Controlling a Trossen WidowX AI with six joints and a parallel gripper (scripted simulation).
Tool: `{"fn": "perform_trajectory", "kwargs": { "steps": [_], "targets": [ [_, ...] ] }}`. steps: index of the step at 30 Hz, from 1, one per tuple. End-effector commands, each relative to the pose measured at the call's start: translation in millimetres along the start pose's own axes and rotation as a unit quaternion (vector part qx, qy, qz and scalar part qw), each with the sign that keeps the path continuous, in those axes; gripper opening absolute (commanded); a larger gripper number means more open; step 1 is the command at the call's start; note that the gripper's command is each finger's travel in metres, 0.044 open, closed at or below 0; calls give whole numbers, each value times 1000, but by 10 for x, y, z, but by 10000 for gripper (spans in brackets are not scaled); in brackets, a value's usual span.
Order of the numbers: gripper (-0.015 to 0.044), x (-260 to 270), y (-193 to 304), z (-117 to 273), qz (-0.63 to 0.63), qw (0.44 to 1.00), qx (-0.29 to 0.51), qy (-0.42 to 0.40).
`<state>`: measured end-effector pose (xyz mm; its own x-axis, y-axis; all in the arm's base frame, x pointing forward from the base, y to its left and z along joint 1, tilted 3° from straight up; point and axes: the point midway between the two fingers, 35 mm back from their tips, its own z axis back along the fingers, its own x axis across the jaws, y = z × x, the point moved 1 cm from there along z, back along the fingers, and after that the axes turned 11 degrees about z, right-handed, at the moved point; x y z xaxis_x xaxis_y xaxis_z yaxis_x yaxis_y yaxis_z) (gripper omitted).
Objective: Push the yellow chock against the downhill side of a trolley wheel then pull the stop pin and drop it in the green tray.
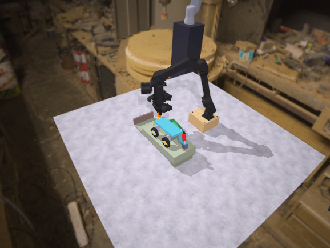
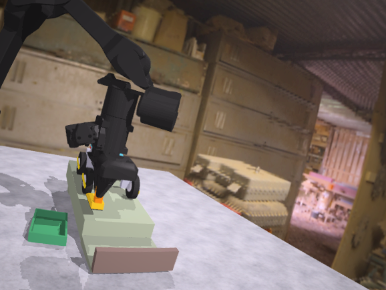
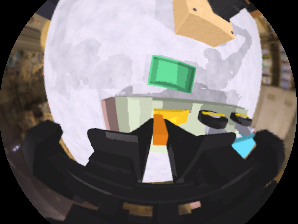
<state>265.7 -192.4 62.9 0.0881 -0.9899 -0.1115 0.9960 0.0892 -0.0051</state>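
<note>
This is a workshop, and a messy one. In the exterior view, big cabinets [image 2: 254, 110] with handles fill the middle, and tubs and bags sit on top of the ones at upper left. A roof with wavy ridges [image 2: 350, 77] slants across the upper right. In the top view, a long wooden bench [image 1: 257, 86] at the upper right is piled with bits and scraps. Another cluttered bench [image 1: 94, 46] is at the upper left, and the floor [image 1: 43, 120] at the left looks brown and dirty.

The black arm [image 1: 174, 69] [image 2: 97, 30] has angular links and a fat cylinder near its black jaws [image 1: 159, 112] [image 2: 100, 194].
</note>
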Motion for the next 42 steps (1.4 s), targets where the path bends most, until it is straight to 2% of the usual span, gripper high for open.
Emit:
{"fn": "perform_trajectory", "kwargs": {
  "steps": [1, 42],
  "targets": [
    [0, -19, -2, -121, -2, 1000, 0, 4],
    [0, -311, 57, -184, -2, 1000, 0, 6]
  ]
}}
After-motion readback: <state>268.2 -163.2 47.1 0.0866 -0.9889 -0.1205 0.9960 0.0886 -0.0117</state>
